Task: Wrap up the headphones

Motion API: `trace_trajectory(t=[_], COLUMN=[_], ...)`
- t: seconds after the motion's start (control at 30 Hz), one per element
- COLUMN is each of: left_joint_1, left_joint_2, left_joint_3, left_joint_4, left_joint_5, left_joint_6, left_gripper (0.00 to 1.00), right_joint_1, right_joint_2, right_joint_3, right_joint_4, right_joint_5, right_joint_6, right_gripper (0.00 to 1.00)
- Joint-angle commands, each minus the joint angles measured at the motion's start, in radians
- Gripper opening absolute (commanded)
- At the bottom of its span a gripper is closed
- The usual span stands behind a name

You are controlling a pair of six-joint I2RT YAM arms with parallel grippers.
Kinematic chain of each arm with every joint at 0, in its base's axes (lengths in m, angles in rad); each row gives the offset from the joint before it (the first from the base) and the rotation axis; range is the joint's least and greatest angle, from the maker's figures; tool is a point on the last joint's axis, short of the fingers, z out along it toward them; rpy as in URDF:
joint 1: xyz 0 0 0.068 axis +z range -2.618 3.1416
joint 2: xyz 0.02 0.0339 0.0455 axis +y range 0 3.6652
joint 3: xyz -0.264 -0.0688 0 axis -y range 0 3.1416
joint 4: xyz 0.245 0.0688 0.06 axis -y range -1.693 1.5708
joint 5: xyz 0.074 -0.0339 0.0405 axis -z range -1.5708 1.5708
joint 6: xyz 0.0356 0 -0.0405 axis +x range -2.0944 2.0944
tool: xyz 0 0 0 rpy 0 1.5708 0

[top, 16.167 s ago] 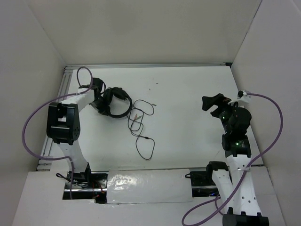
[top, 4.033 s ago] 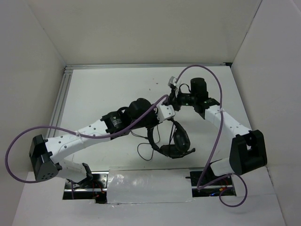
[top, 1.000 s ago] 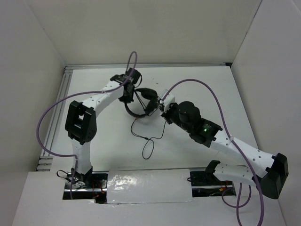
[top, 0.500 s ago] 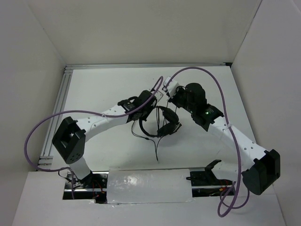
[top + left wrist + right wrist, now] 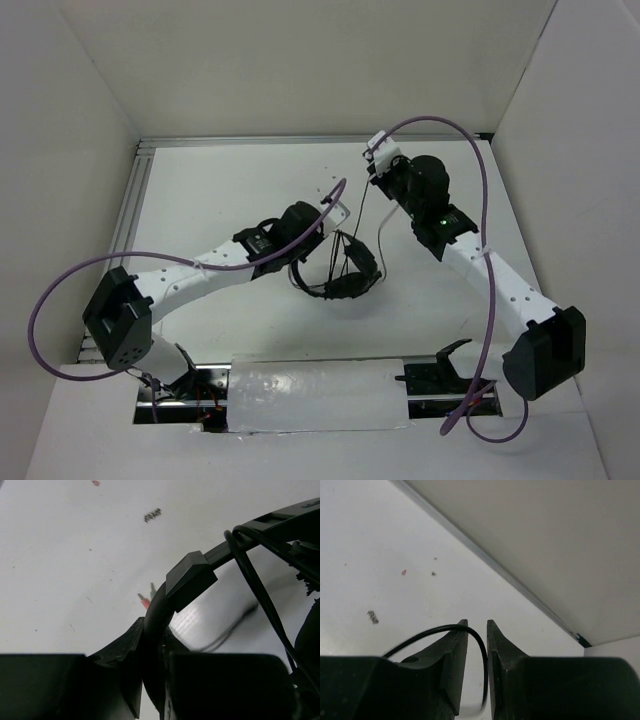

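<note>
The white table (image 5: 220, 190) has a grey metal rail (image 5: 300, 140) along its far edge, and on its surface, a little nearer than this rail, lie a small dark crumb (image 5: 152, 515) and a few tiny reddish specks (image 5: 403, 572).

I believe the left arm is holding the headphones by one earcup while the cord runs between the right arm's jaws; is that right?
Not quite: the left gripper holds the headphones by the headband, not an earcup, as the left wrist view shows. The cord does run between the jaws of the right gripper.
</note>
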Motion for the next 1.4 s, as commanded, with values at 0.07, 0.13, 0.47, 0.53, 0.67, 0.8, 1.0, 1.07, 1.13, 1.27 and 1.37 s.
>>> trace_trajectory(t=[0.07,0.13,0.47,0.53,0.67,0.8,1.0,1.07,1.13,1.27,1.37], left_joint_1=[-0.032,-0.036,-0.093,-0.098,-0.093,-0.081,-0.037,-0.024,-0.003,0.019,0.039], left_joint_2=[-0.041,-0.05,-0.191,-0.24,-0.298,-0.305,-0.262,-0.234,-0.217,-0.17,-0.131], left_joint_3=[-0.024,-0.026,-0.058,-0.058,-0.008,0.097,0.296,0.382,0.442,0.59,0.667], left_joint_4=[0.01,0.024,0.067,0.081,0.061,-0.003,-0.077,-0.108,-0.135,-0.187,-0.221], left_joint_5=[0.122,0.157,0.296,0.317,0.374,0.343,0.267,0.262,0.279,0.265,0.254], left_joint_6=[0.07,0.076,0.099,0.089,0.039,-0.031,-0.066,-0.068,-0.068,-0.112,-0.128], left_gripper=[0.0,0.0,0.0,0.0,0.0,0.0,0.0,0.0,0.0,0.0,0.0], right_joint_1=[-0.051,-0.063,-0.113,-0.139,-0.178,-0.237,-0.28,-0.278,-0.28,-0.254,-0.165], right_joint_2=[0.017,0.034,0.213,0.247,0.289,0.275,0.223,0.177,0.149,0.106,0.095], right_joint_3=[0.107,0.125,0.148,0.133,0.104,0.017,-0.143,-0.258,-0.318,-0.445,-0.52], right_joint_4=[0.171,0.164,0.134,0.179,0.268,0.368,0.511,0.624,0.683,0.733,0.75], right_joint_5=[-0.086,-0.175,-0.422,-0.456,-0.468,-0.54,-0.585,-0.551,-0.522,-0.579,-0.544], right_joint_6=[0.059,0.072,0.205,0.284,0.397,0.547,0.704,0.746,0.767,0.821,0.812], right_gripper=[0.29,0.25,0.0,0.0,0.19,0.42,0.9,1.0,1.0,1.0,1.0])
